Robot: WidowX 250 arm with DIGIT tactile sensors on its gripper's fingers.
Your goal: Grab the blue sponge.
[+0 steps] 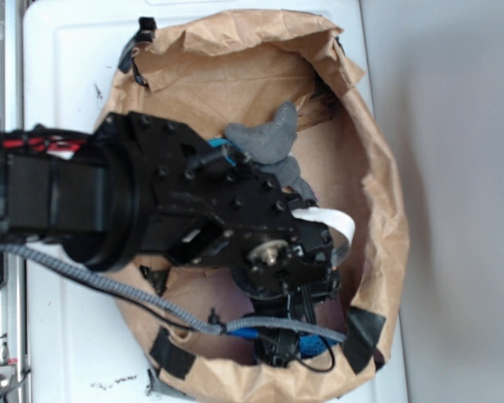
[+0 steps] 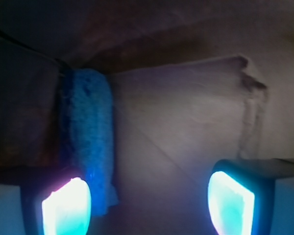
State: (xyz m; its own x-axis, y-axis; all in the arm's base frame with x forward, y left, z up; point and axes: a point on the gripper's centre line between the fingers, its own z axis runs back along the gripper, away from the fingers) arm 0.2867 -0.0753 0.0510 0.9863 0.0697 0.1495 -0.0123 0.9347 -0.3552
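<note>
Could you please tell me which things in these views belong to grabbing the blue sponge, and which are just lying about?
For the job:
- sponge, upright against the bag wall
- tool, open, left pad beside the sponge

Just lying about:
- grey plush
- paper bag holding it all

In the exterior view the arm [image 1: 193, 210] hides most of the blue sponge [image 1: 315, 346] and the gripper. In the wrist view the bottom edge cuts both fingertips [image 2: 66, 208], and the sponge beside the left one looks blurred.
</note>
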